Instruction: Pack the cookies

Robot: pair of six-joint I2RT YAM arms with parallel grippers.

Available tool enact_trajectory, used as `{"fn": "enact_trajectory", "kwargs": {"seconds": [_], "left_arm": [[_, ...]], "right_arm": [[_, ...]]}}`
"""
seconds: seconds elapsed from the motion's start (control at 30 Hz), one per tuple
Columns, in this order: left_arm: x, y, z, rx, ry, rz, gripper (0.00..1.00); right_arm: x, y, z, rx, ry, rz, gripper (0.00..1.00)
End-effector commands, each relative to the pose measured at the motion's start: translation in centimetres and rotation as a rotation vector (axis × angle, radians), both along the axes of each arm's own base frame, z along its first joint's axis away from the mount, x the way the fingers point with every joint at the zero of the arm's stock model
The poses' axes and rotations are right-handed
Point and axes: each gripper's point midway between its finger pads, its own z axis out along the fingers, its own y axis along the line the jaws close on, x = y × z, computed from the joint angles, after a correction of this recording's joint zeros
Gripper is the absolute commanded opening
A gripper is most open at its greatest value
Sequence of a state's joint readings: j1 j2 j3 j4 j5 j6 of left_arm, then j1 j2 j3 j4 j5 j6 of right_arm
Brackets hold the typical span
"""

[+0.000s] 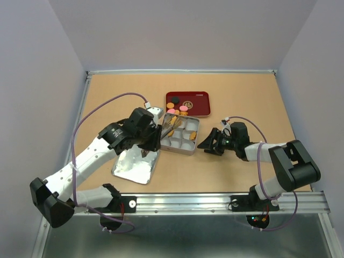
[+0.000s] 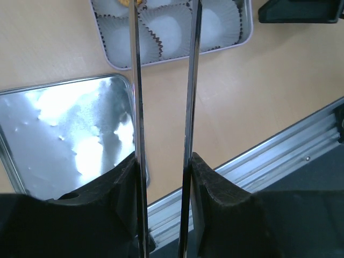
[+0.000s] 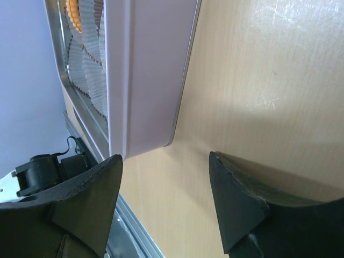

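Top external view shows a shiny lid (image 1: 135, 166) nearest, then the tin (image 1: 179, 151) of paper cups (image 1: 185, 137) with a few orange cookies (image 1: 175, 119), then the red tray (image 1: 200, 102) holding most cookies (image 1: 176, 102). The left gripper (image 1: 152, 141) clamps tongs (image 1: 167, 128) over the tin. The right gripper (image 1: 209, 144) gapes empty beside it, and its wrist view shows the tin's wall.

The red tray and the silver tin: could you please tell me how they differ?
The red tray is a rectangular, undivided dish; the silver tin is square, split into paper-lined cups. The tray lies farther back, the tin in front of it. The tray holds several loose cookies; the tin's cups are mostly empty. Both lie flat on the table.
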State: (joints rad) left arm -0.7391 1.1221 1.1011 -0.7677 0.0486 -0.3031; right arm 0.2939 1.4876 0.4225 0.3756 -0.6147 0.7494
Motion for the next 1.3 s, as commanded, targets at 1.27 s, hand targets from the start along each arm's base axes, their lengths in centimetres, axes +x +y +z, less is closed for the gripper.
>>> {"fn": "enact_trajectory", "kwargs": {"seconds": [1.27], "left_arm": [[-4.0,0.0,-4.9,-0.025,0.108,-0.028,0.57]], "right_arm": [[-1.4,-1.4,-2.2,-0.036,0.079,-0.026,0.71]]}}
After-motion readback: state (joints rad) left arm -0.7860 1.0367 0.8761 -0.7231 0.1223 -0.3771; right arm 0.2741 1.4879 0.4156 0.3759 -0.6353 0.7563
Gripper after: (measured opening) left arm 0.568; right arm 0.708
